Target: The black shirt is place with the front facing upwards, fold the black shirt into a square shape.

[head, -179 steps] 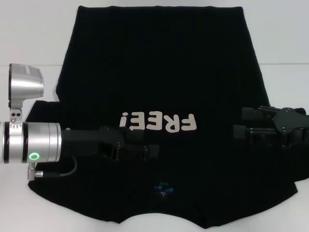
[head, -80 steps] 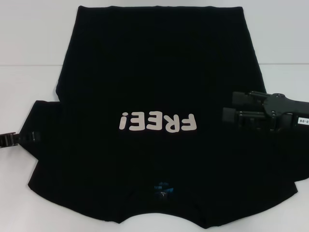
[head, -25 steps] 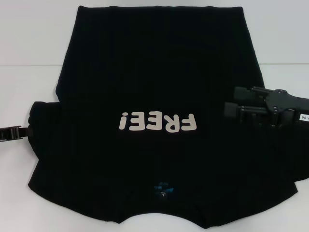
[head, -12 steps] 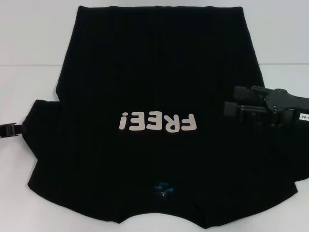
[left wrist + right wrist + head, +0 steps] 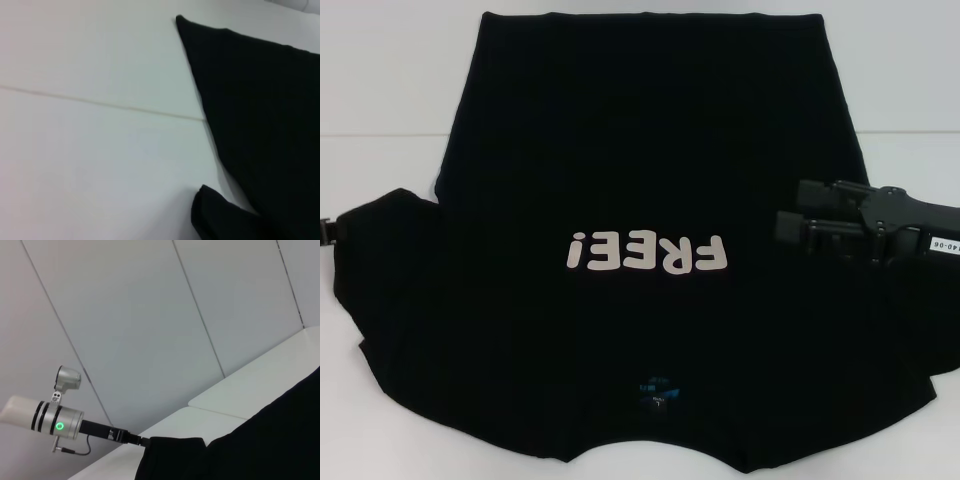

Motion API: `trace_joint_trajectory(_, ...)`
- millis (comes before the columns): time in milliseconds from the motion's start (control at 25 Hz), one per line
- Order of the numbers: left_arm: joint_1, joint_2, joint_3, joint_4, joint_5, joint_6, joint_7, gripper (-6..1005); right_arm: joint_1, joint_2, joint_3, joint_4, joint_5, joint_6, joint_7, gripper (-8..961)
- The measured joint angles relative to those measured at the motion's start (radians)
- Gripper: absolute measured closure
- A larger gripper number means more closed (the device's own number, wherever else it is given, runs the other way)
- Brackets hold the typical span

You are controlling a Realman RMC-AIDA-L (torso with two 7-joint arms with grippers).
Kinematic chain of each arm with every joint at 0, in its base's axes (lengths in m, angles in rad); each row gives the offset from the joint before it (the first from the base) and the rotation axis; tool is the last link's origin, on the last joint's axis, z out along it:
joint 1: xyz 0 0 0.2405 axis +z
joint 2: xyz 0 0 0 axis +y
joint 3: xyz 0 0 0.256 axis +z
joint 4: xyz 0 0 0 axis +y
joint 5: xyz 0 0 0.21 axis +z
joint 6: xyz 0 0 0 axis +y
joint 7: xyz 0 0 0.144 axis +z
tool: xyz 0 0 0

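Observation:
The black shirt [image 5: 650, 150] lies spread front-up on the white table, its cream "FREE!" letters [image 5: 648, 252] upside down to me and its blue neck label [image 5: 655, 393] near the front edge. My left gripper [image 5: 328, 230] sits at the far left edge, shut on the tip of the left sleeve [image 5: 380, 240], which is stretched out sideways. The right wrist view shows that gripper [image 5: 142, 441] pinching the sleeve cloth [image 5: 172, 452]. My right gripper [image 5: 790, 208] hovers over the shirt's right side, pointing inward, open and holding nothing. The left wrist view shows the shirt's edge [image 5: 260, 110].
The white table [image 5: 380, 100] has a thin seam running across it behind the sleeve, also seen in the left wrist view [image 5: 90, 150]. Grey wall panels [image 5: 150, 315] stand beyond the table. The shirt's hem reaches the far edge of the head view.
My left gripper has drawn the left sleeve outward to the left and slightly back, stretching it flat, and is now almost out of the head view. The right gripper has barely shifted.

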Motion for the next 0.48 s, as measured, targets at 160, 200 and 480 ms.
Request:
trace_joint_trajectory(160, -0.014, 0.003, 0.000, 0.000, 0.008, -0.019, 0.004, 933, 0.000, 0.002, 0.000, 0.001, 0.000, 0.000, -0.002, 40)
trace_joint_trajectory(200, -0.017, 0.003, 0.000, 0.000, 0.012, -0.022, 0.004, 931, 0.000, 0.003, 0.000, 0.002, 0.000, 0.001, -0.003, 41)
trace_joint_trajectory(480, -0.032, 0.003, 0.001, -0.002, 0.027, -0.059, 0.004, 913, 0.000, 0.004, -0.001, 0.002, 0.000, 0.004, -0.003, 46)
